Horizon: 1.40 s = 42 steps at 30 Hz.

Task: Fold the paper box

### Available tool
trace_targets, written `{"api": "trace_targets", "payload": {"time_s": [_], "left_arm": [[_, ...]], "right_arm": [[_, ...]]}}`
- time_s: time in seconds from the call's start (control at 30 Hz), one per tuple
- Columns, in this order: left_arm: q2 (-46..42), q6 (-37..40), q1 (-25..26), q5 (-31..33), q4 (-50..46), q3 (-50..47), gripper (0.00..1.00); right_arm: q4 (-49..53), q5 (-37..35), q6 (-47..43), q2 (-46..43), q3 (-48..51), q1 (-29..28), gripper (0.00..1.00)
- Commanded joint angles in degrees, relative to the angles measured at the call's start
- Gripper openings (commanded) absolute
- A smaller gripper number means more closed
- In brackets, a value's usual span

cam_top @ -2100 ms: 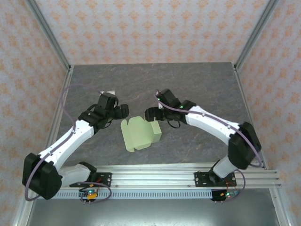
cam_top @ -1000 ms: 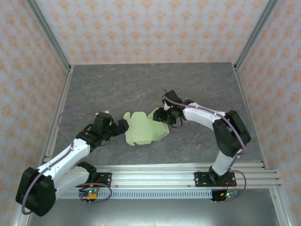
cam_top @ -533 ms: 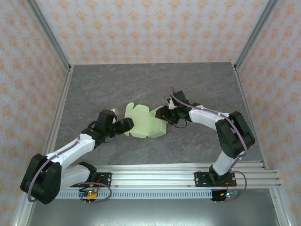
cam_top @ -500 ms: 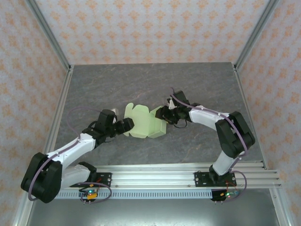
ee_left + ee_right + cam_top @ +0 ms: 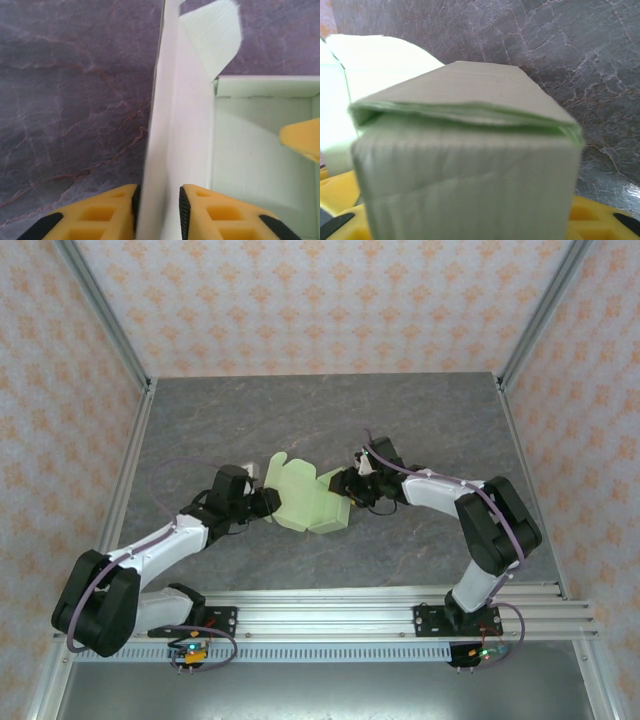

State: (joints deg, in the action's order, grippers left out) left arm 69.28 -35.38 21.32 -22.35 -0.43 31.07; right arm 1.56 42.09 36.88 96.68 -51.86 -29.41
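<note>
Broadly, the grey table (image 5: 330,410) carries one thing, and both arms reach in low toward its middle. The paper box (image 5: 305,502) sits about at the table's centre as a half-formed tray with walls raised. A loose flap (image 5: 288,468) stands out at its 11 o'clock.

The left gripper (image 5: 262,502) meets it from 9 o'clock. Its wrist view has the yellow fingers (image 5: 192,210) closing on the thin upright wall, with the box floor to the right. That pinch will probably anchor the box so it cannot slide while the other side is worked.

The right gripper (image 5: 345,485) comes in from 2 o'clock. Its own camera looks onto a doubled-over wall lying between its fingers (image 5: 342,200), which seem to bear on both sides, so I judge it clamped to set that crease.

Two seconds ago the card lay flatter, nearer 6 o'clock, with both grippers apart from it. Half a second ago both were already at it. Since then the box has turned slightly, the flap toward 12 o'clock.
</note>
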Motion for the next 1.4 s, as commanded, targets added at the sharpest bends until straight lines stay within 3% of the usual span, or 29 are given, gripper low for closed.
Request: {"api": "trace_targets", "payload": {"time_s": [0.0,0.2,0.4,0.53,0.63,0.8,0.97,1.07,1.17,1.37], "left_arm": [[-1.58,4.42,0.2,0.36,-0.78,2.77,0.22],[-4.4,14.35,2.11,4.12,-6.84,6.31,0.08],[-3.96,26.06,6.64,9.2,-13.17,11.87,0.02],[-5.57,30.84,7.45,10.9,-10.55,11.74,0.03],[-7.26,36.96,10.36,12.74,-7.65,11.37,0.01],[-5.35,44.0,11.29,12.42,-12.73,15.49,0.01],[-3.27,49.28,11.4,8.88,-10.1,15.47,0.01],[-2.5,50.12,11.46,6.21,-8.1,16.13,0.0],[-0.17,51.76,11.57,4.14,-12.54,19.77,0.0],[3.86,50.91,11.56,3.3,-16.4,22.54,0.0]], "right_arm": [[-1.7,0.71,-0.06,0.63,0.97,0.4,0.54],[1.97,-1.06,-5.61,-2.25,1.63,0.95,0.75],[6.51,-1.1,-11.19,-6.54,2.97,4.8,0.81],[9.15,-0.51,-13.6,-10.62,4.02,8.34,0.83],[11.96,0.77,-16.05,-14.34,4.29,10.4,0.82],[17.85,-11.54,-29.42,-22.37,4.92,10.2,0.78],[4.76,-17.14,-44.6,-34.05,14.92,9.06,0.72],[-2.2,-16.78,-53.52,-38.31,19.63,7.91,0.68],[-3.47,-20.72,-60.32,-37.37,20.13,4.28,0.66],[9.21,-22.84,-67.07,-26.8,9.7,-0.15,0.5]]}}
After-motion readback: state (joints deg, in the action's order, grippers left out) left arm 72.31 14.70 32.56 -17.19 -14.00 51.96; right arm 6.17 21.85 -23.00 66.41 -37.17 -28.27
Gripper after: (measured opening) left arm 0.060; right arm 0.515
